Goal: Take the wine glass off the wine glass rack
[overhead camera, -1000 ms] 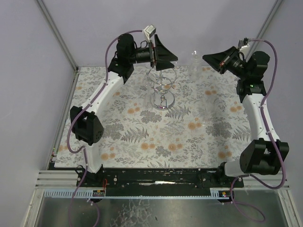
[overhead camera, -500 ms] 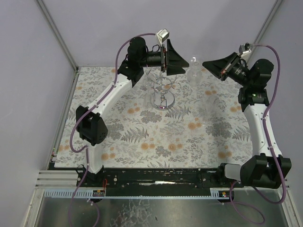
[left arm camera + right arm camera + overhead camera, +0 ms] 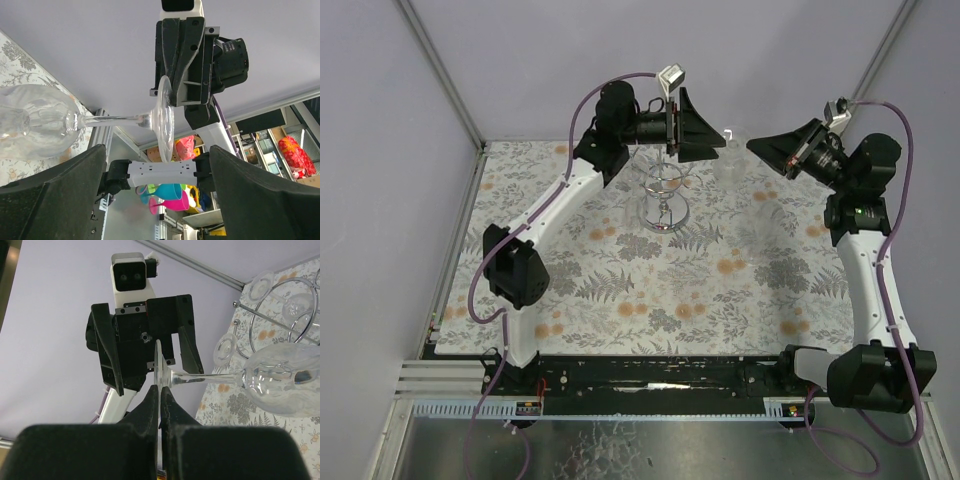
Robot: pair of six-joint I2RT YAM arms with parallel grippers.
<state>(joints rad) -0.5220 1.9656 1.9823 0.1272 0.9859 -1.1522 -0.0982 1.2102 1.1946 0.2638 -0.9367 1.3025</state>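
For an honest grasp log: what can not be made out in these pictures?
Top external: the wine glass is too small and clear to show its grip.
Right wrist: the right gripper hides the foot's rim it pinches.
Left wrist: the left edge cuts off the bowl.
Right wrist: the right edge cuts off the wine glass rack.

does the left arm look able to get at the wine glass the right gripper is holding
Probably yes. The left gripper is open and faces the wine glass with nothing between them. The right gripper pinches only the foot's rim, leaving the stem and bowl bare.
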